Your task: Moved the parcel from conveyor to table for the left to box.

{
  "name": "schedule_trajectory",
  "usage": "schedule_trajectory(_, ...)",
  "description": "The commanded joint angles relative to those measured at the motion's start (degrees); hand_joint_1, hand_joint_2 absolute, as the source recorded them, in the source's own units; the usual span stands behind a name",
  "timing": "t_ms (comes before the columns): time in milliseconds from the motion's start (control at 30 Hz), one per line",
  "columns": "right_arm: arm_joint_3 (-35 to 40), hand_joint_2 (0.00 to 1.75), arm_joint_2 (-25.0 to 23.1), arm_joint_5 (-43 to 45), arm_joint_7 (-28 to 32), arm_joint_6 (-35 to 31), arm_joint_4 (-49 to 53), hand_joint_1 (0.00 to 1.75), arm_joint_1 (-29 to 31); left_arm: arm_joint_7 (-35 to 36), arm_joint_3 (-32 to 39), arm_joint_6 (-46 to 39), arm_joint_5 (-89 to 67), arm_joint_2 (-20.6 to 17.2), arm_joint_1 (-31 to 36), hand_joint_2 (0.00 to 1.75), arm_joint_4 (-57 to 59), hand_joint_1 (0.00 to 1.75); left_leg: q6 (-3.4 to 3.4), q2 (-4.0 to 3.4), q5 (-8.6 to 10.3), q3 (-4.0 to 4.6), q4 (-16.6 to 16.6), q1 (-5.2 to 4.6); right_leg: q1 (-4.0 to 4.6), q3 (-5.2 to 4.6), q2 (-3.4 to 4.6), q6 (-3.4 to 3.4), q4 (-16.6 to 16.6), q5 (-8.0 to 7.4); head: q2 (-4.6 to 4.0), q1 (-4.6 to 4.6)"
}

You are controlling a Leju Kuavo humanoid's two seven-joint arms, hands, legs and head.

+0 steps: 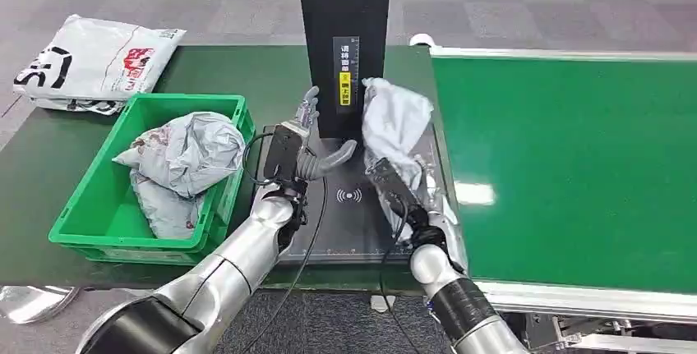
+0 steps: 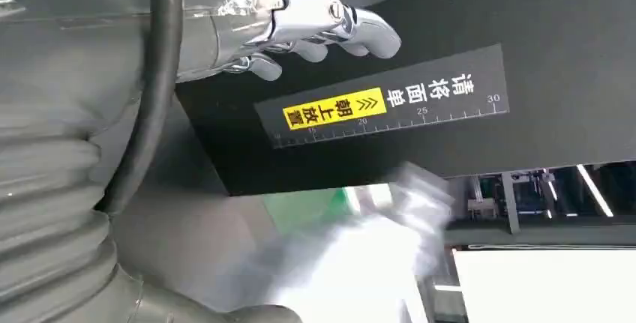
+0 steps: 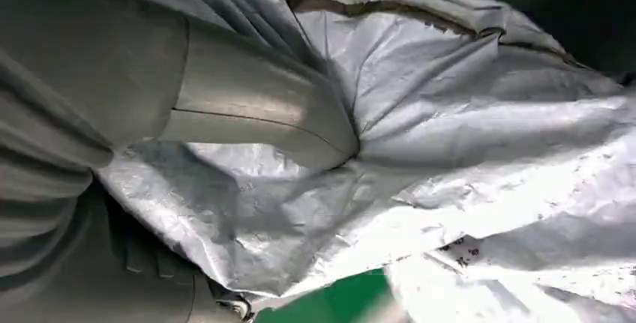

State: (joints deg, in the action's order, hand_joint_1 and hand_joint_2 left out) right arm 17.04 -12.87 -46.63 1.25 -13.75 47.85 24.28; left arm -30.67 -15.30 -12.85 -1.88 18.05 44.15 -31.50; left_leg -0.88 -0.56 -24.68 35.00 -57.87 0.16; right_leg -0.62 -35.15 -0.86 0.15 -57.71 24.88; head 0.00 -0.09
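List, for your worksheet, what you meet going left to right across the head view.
White printed bag → green crate holding grey parcels → left hand → black scanner post → grey parcel held by the right hand → green conveyor belt.

Scanner post (image 1: 343, 42) upper centre, standing on a flat pad (image 1: 349, 214) at mid-frame. Conveyor (image 1: 575, 165) fills the right side. Crate (image 1: 86, 221) left of the pad, bags (image 1: 185, 157) inside it. Further bags (image 1: 94, 62) upper left on the table (image 1: 33, 165). Parcel (image 1: 394, 124) just right of the post, above the pad, in the right hand (image 1: 403, 194). Left hand (image 1: 308, 144) between crate and post.
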Motion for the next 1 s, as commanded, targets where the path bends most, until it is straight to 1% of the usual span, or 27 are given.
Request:
schedule_trajectory(33,15.35,1.75,2.54,2.71,-0.44,10.13,-14.65,0.00,2.93,0.48,-4.22,0.88,1.55,-1.51,2.30,1.75,4.40,0.00,0.02,-0.03,-0.02,-0.31,0.18,0.08,0.07,0.33,0.16,-0.01,0.28,-0.04,0.00,0.00)
schedule_trajectory(67,15.55,1.75,2.50,3.08,-0.90,9.49,-15.00,0.00,3.15,0.24,-4.40,-0.09,1.61,-1.51,2.09,1.75,4.10,0.00,0.01,0.00,-0.03,-0.19,0.10,0.05,0.03,0.18,0.10,-0.01,0.14,0.00,0.00,0.00)
schedule_trajectory(167,15.68,1.75,2.47,2.99,-1.18,9.04,-14.99,0.00,3.46,0.18,-4.33,-0.15,1.81,-1.58,1.99,1.75,3.96,0.00,0.04,0.00,-0.01,-0.28,0.15,0.07,0.05,0.29,0.12,0.01,0.25,-0.04,0.00,0.00)
schedule_trajectory(233,15.68,1.75,2.47,2.99,-1.18,9.04,-14.99,0.00,3.46,0.18,-4.33,-0.15,1.81,-1.58,1.99,1.75,3.96,0.00,-0.01,-0.11,-0.02,-0.18,0.06,0.02,-0.01,0.12,0.13,-0.01,0.08,-0.01,0.00,0.00)
schedule_trajectory(267,15.81,1.75,2.53,2.39,-1.70,7.85,-14.80,0.00,3.56,-0.09,-4.04,-0.83,1.94,-1.64,1.91,1.75,3.76,0.00,-0.01,-0.11,0.01,-0.26,0.13,0.03,0.00,0.20,0.14,-0.01,0.17,-0.05,0.00,0.00)
schedule_trajectory(333,14.77,1.75,2.39,3.40,-0.66,5.10,-14.13,0.00,3.99,-1.03,-3.29,-3.46,2.29,-1.98,1.18,1.75,3.09,0.00,-0.02,-0.09,0.02,-0.29,0.12,0.04,0.01,0.22,0.12,-0.03,0.18,-0.05,0.00,0.00)
schedule_trajectory(400,13.11,1.75,1.78,5.23,1.50,0.91,-13.33,0.00,4.64,-1.91,-2.82,-4.31,3.10,-2.29,0.46,1.75,2.77,0.00,-0.03,-0.16,0.00,-0.28,0.07,0.01,-0.02,0.18,0.15,-0.03,0.09,-0.03,0.00,0.00)
schedule_trajectory(667,13.12,1.75,1.66,5.42,1.46,1.09,-13.51,0.00,5.03,-2.07,-2.88,-4.31,3.19,-2.33,0.30,1.75,2.67,0.00,-0.04,-0.13,0.06,-0.32,0.13,0.05,0.04,0.30,0.19,-0.03,0.21,-0.08,0.00,0.00)
schedule_trajectory(767,13.12,1.75,1.66,5.42,1.46,1.09,-13.51,0.00,5.03,-2.07,-2.88,-4.31,3.19,-2.33,0.30,1.75,2.67,0.00,-0.05,-0.14,0.05,-0.25,0.03,0.00,-0.02,0.19,0.15,-0.02,0.06,-0.04,0.00,0.00)
schedule_trajectory(800,12.26,1.75,1.53,6.04,3.09,-2.20,-12.70,0.00,4.62,-2.68,-2.69,-5.59,3.27,-2.34,0.01,1.75,2.25,0.00,-0.05,-0.11,0.05,-0.30,0.09,0.02,0.00,0.26,0.17,-0.02,0.14,-0.05,0.00,0.00)
schedule_trajectory(833,10.95,1.75,1.37,6.48,4.58,-7.69,-11.24,0.00,4.34,-3.58,-2.48,-6.87,3.22,-2.50,-0.44,1.75,1.91,0.00,-0.05,-0.13,0.05,-0.25,0.05,-0.01,-0.03,0.20,0.15,-0.01,0.06,-0.04,0.00,0.00)
schedule_trajectory(900,7.95,1.75,1.24,8.85,9.19,-16.05,-7.21,0.00,3.19,-4.44,-2.97,-8.38,2.30,-3.01,-1.44,1.75,0.85,0.00,-0.04,-0.11,0.06,-0.30,0.11,0.03,0.00,0.27,0.19,-0.02,0.16,-0.07,0.00,0.00)
schedule_trajectory(933,6.72,1.75,1.57,10.59,11.74,-18.57,-5.09,0.00,2.45,-4.34,-3.15,-8.74,1.92,-3.22,-1.95,1.75,0.44,0.00,-0.04,-0.13,0.05,-0.25,0.07,0.01,-0.02,0.21,0.18,-0.01,0.10,-0.05,0.00,0.00)
schedule_trajectory(1000,6.73,1.75,1.97,10.75,11.71,-18.10,-4.32,0.00,2.26,-4.37,-3.17,-8.72,1.91,-3.27,-2.10,1.75,0.34,0.00,-0.04,-0.09,0.08,-0.31,0.19,0.03,-0.01,0.28,0.19,-0.03,0.23,-0.08,0.00,0.00)
